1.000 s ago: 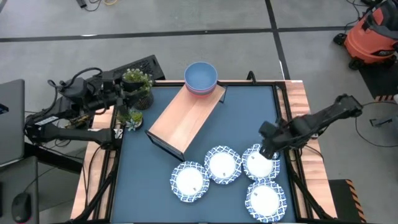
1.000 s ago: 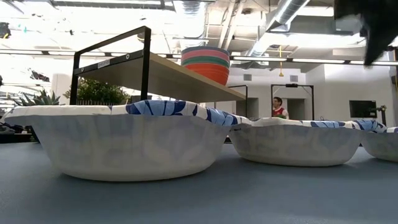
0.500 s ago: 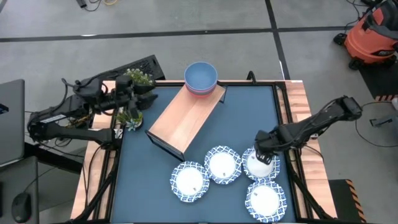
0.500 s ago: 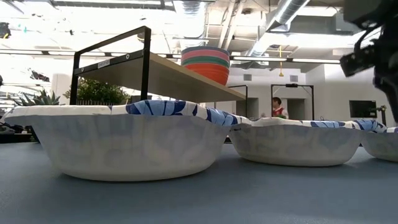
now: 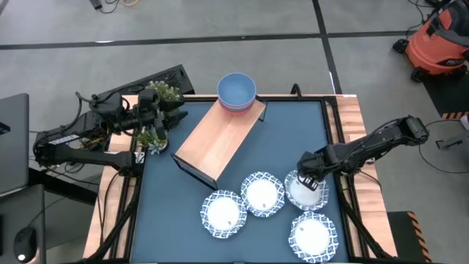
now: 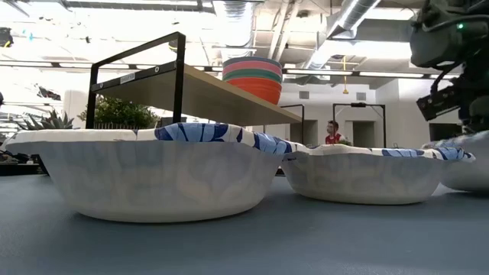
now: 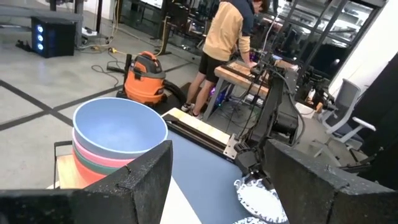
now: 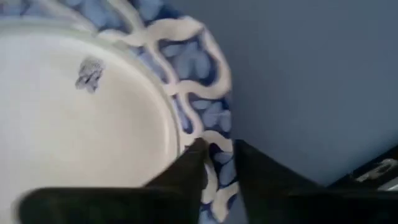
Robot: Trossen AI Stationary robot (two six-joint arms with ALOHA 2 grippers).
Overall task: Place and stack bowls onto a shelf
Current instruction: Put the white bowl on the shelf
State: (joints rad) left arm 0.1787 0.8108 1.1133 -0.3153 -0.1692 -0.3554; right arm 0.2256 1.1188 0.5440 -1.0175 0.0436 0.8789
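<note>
The light-wood shelf [image 5: 220,139] stands on the blue table, and a stack of small bowls [image 5: 237,92], light blue on top, sits on its far end [image 6: 252,76]. Several white bowls with blue rims rest on the table near the front edge [image 5: 223,213] [image 5: 262,194] [image 5: 314,235]. My right gripper [image 5: 308,180] is low over the rightmost of the middle bowls [image 5: 308,196] and shut on it. My left gripper [image 7: 217,165] is open, hovering by the table's left edge [image 5: 165,117] and facing the stack [image 7: 118,134]. My right gripper pinches the white bowl's blue patterned rim [image 8: 217,134] on its far side, with one finger [image 8: 186,168] inside the bowl and the other [image 8: 252,171] outside. The fingers come from above, pointing down. The bowl's base is still down near the table [image 6: 466,176].
Potted plants [image 5: 157,110] stand beside the left arm at the table's left edge. A person [image 6: 332,131] is in the room behind, and another [image 7: 227,37] stands at a bench. An orange vacuum [image 5: 440,44] is on the floor. Bare tabletop lies right of the shelf [image 5: 293,132].
My right gripper has come down and slightly left onto the far rim of the white bowl, its fingers now astride the rim. My left arm has swung a little toward the shelf. In the low view the held bowl's edge stands higher than before.
</note>
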